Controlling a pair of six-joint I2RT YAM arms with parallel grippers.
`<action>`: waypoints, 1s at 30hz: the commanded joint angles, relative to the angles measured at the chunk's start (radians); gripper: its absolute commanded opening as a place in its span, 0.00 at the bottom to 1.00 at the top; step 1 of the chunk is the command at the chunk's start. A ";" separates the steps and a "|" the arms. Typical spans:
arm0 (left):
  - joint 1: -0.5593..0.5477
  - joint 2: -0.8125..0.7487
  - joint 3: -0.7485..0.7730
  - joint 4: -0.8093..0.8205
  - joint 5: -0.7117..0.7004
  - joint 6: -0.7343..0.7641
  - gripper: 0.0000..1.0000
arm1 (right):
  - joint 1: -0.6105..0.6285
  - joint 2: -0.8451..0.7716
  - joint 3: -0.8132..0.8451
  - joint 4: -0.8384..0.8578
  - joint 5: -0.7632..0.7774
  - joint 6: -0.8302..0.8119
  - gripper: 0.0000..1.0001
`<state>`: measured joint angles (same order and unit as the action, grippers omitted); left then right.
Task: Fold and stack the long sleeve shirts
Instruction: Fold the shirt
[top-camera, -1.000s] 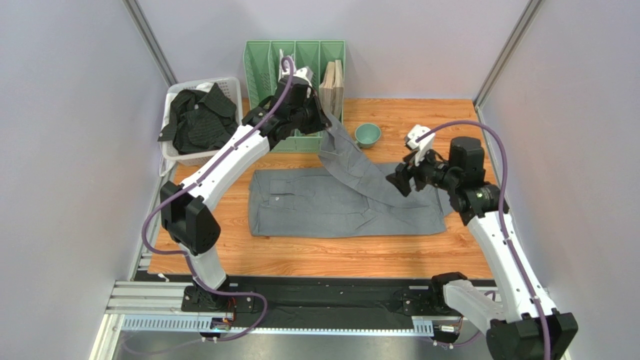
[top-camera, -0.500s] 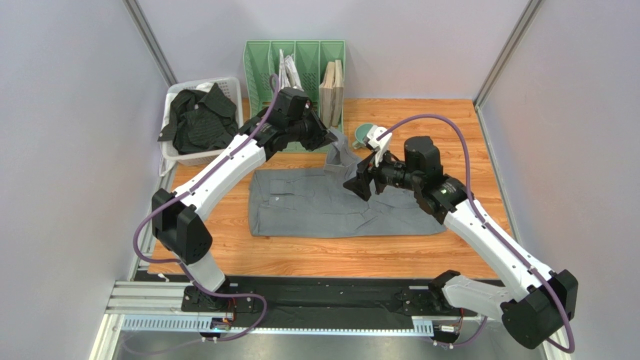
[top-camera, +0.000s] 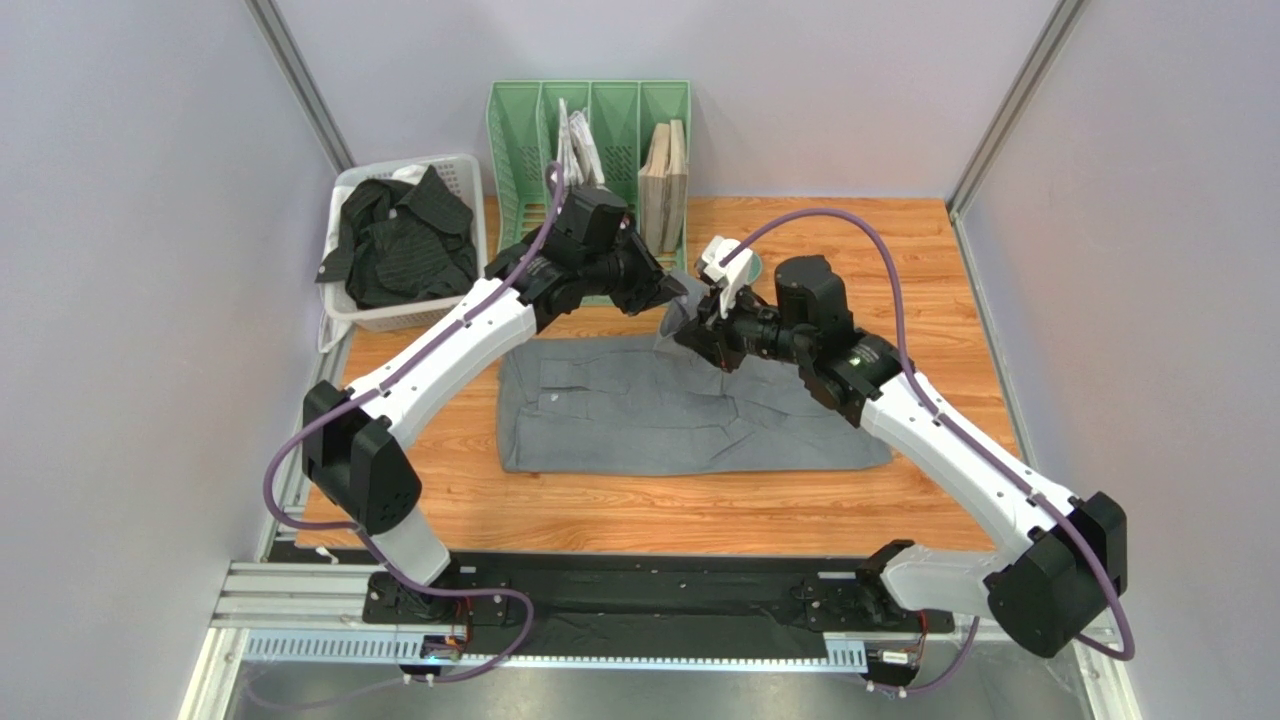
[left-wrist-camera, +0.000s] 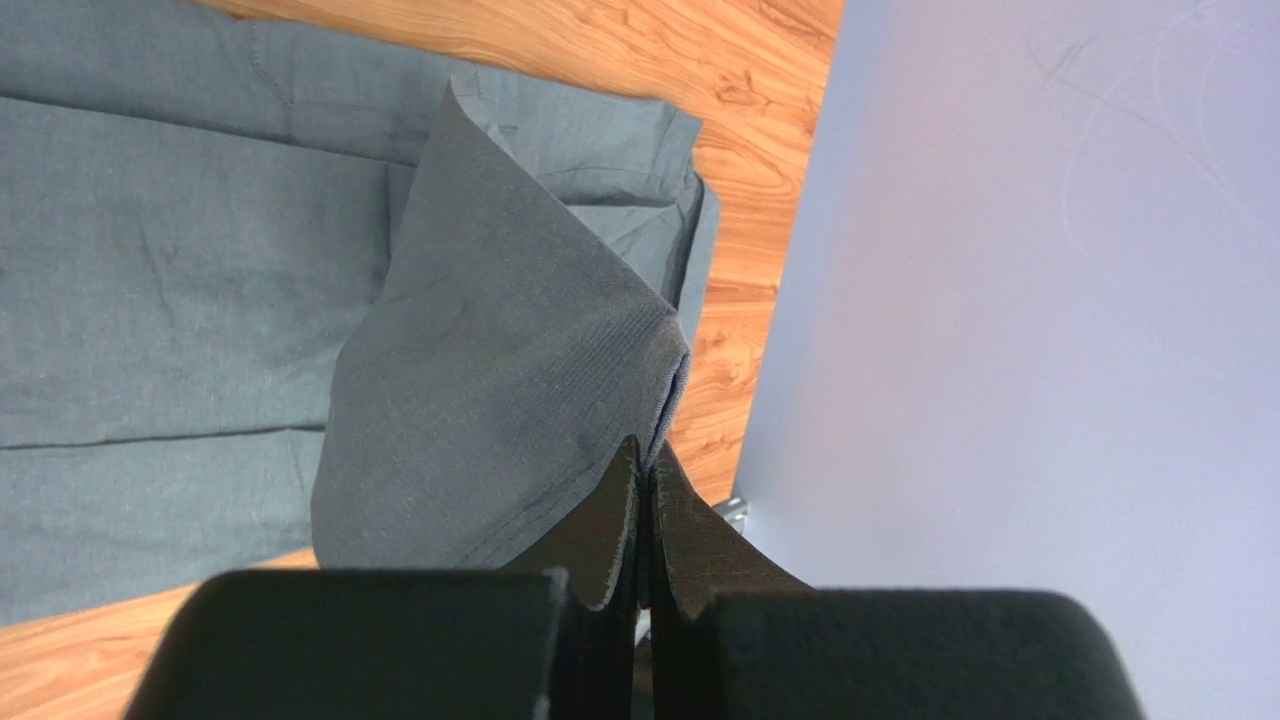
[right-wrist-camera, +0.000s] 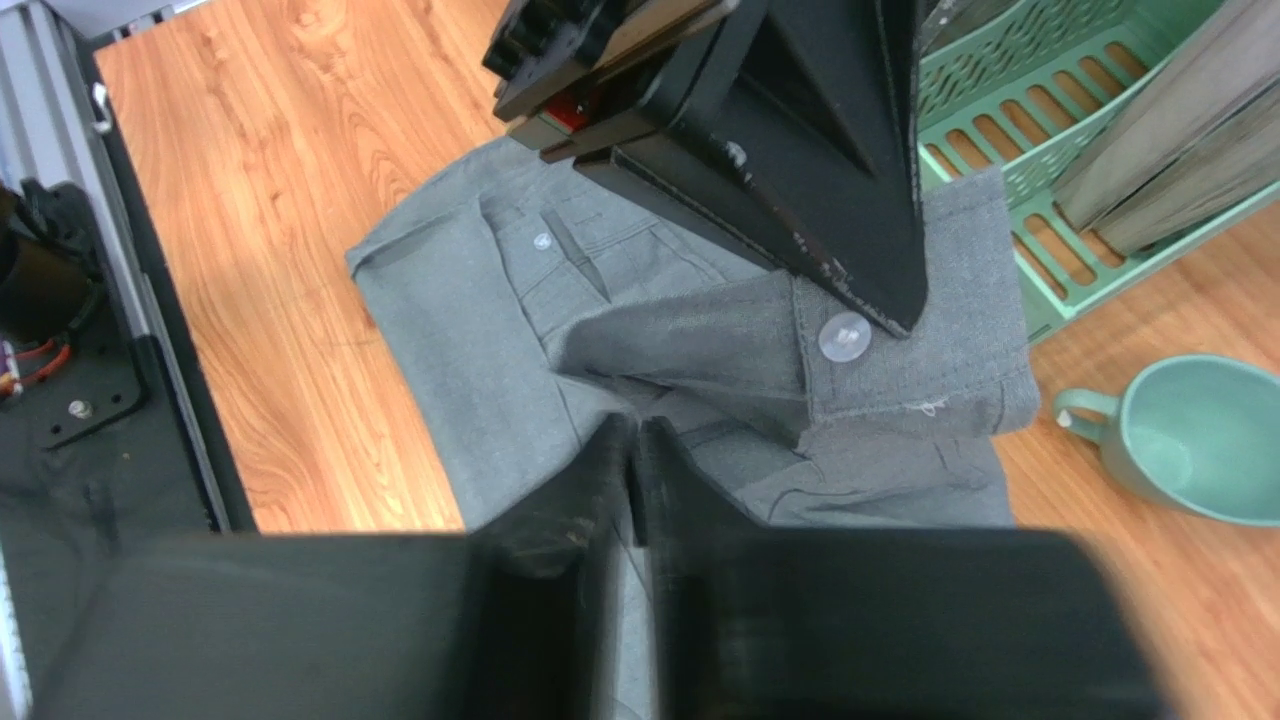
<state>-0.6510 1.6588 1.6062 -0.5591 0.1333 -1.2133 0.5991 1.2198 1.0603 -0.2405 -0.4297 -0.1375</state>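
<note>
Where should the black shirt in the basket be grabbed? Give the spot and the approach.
Probably take the black shirt by a raised fold atop the heap, coming straight down: the basket walls block the sides. The left claw, the nearer one, is shut on the grey shirt.

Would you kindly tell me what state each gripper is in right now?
Left gripper: closed, holding the grey shirt by its sleeve.
Right gripper: closed, pinching a fold of the same shirt.

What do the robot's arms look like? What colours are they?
The left arm and right arm are white tubes with black joints. A purple cable loops along each. The left gripper and right gripper are black, each with two pointed fingers.
</note>
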 joint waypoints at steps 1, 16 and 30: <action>-0.004 -0.062 -0.015 0.022 0.026 -0.023 0.00 | 0.001 0.015 0.096 -0.069 -0.064 -0.099 0.00; 0.112 -0.359 -0.305 0.351 0.288 0.753 0.65 | -0.134 -0.078 0.221 -0.479 -0.444 -0.384 0.00; 0.059 -0.643 -0.434 -0.010 0.803 2.172 0.85 | -0.134 -0.112 0.228 -0.609 -0.488 -0.550 0.00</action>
<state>-0.5003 1.0016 1.1694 -0.4099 0.8421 0.4488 0.4679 1.1183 1.2449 -0.8299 -0.8780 -0.6228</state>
